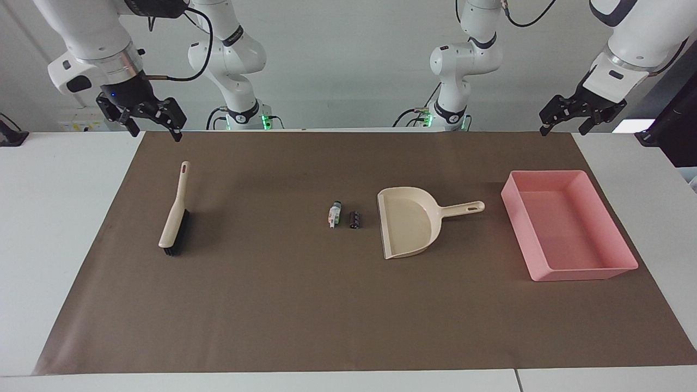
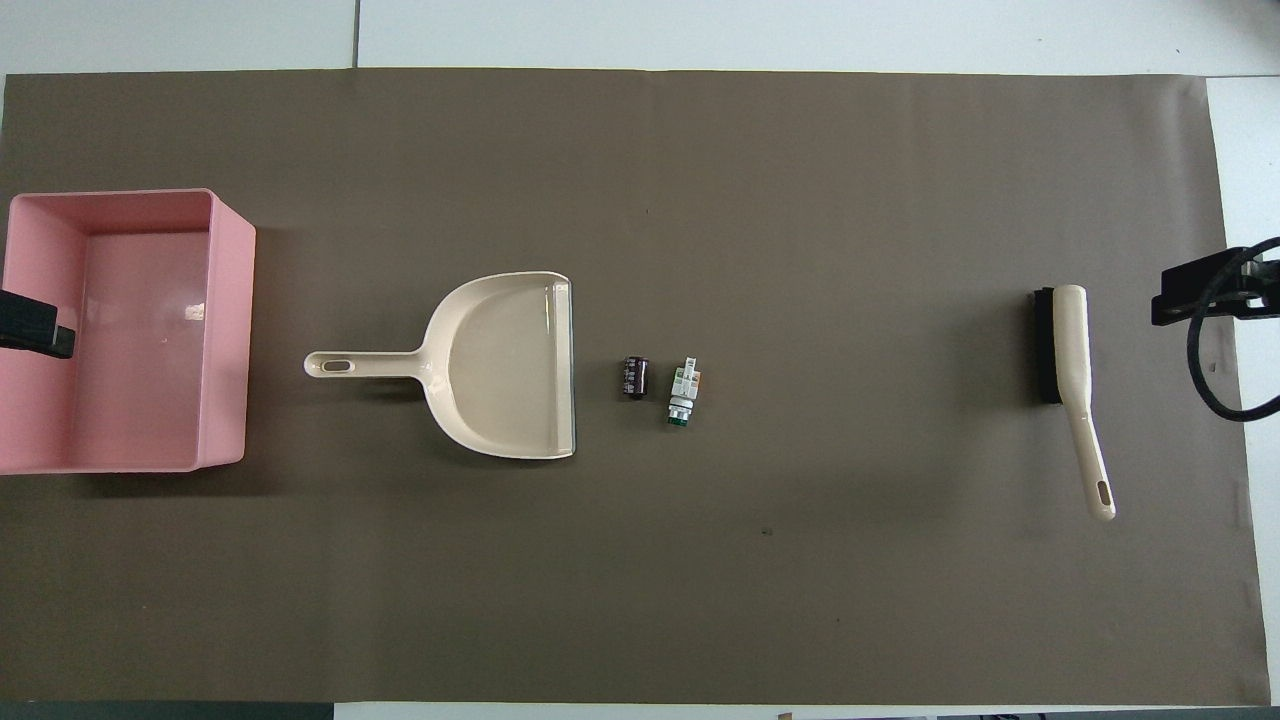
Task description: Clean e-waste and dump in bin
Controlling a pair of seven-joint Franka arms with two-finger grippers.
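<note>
The e-waste lies mid-mat as two tiny cylinders side by side: a white one with green and orange marks [image 1: 334, 213] [image 2: 684, 390] and a dark one [image 1: 355, 219] [image 2: 635, 377]. The pink bin [image 1: 561, 228] [image 2: 150, 330] stands at the left arm's end of the mat with nothing in it. My left gripper [image 1: 563, 129] hangs open and empty in the air over the bin's end of the mat. My right gripper [image 1: 155, 132] hangs open and empty over the right arm's end of the mat.
A beige dustpan [image 1: 408, 220] [image 2: 510, 365] lies between the e-waste and the bin, its mouth toward the e-waste and its handle toward the bin. A beige brush with black bristles [image 1: 175, 212] [image 2: 1070, 370] lies toward the right arm's end. A brown mat [image 1: 272, 305] covers the table.
</note>
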